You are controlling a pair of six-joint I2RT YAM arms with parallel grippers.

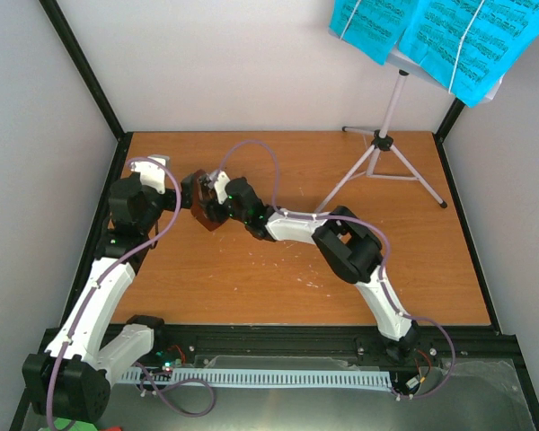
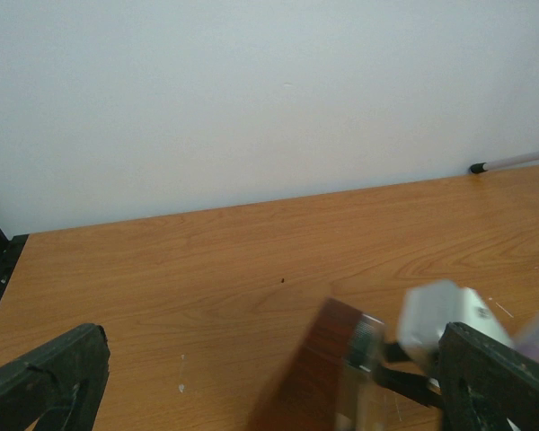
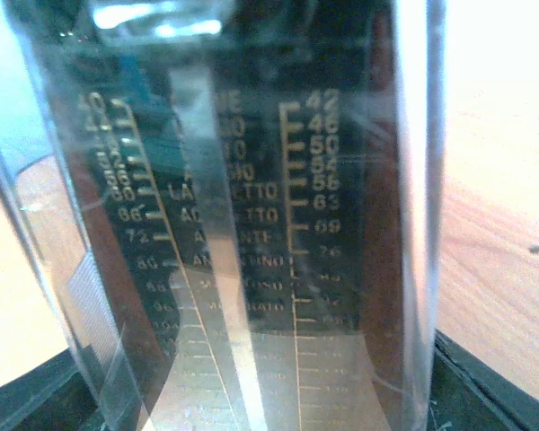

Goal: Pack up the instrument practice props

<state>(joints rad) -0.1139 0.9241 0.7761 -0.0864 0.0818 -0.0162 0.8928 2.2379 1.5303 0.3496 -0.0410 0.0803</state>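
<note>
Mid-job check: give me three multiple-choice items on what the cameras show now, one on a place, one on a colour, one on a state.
1. Where does the music stand sit?
A. far right corner of the table
B. near left corner
C. dead centre

2. What colour are the music sheets?
A. yellow
B. cyan
C. white

3. How is the left pincer?
A. shut on the stand
B. shut on nothing
C. open

Answers: 1 A, its legs spread in the far right corner. 2 B, the pages are cyan with black notes. 3 C, its fingers sit wide apart, with the metronome showing between them.
</note>
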